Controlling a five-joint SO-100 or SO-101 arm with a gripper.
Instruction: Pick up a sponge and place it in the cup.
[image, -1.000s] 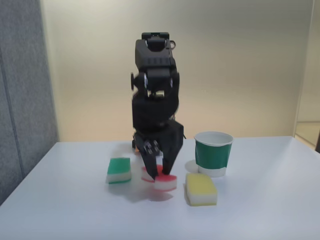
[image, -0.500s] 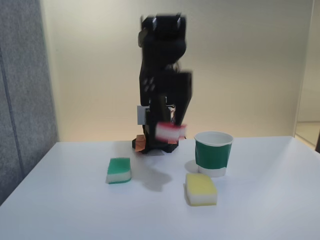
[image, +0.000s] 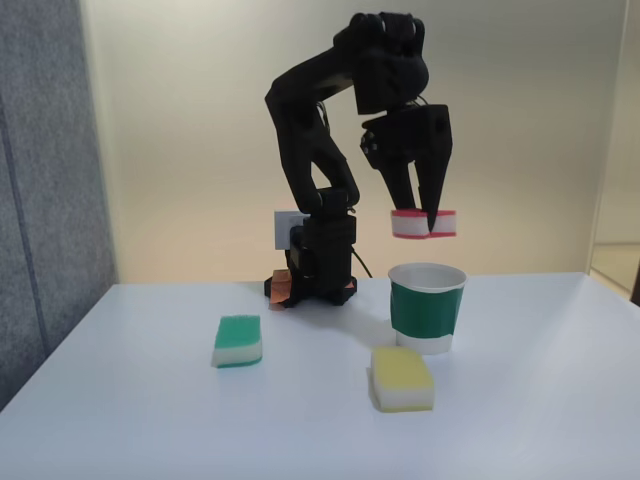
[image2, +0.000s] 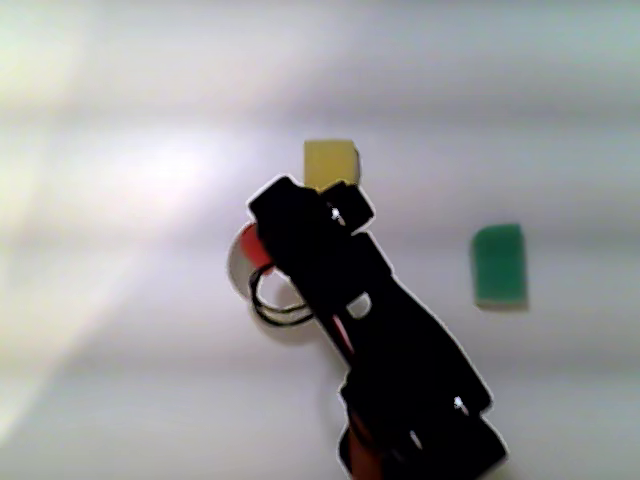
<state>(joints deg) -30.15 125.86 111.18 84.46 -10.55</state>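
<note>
Since half a second ago, swung rightward in the fixed view and now hanging directly above the cup (image: 427, 307): the sponge (image: 422, 223), red layer up, pinched between the fingers of the gripper (image: 423, 222), well clear of the rim. At 7 o'clock of the cup on the desk (image: 520, 400), near it, a yellow-topped sponge (image: 402, 378); farther off at 9 o'clock, a green-topped sponge (image: 238, 340).
</note>
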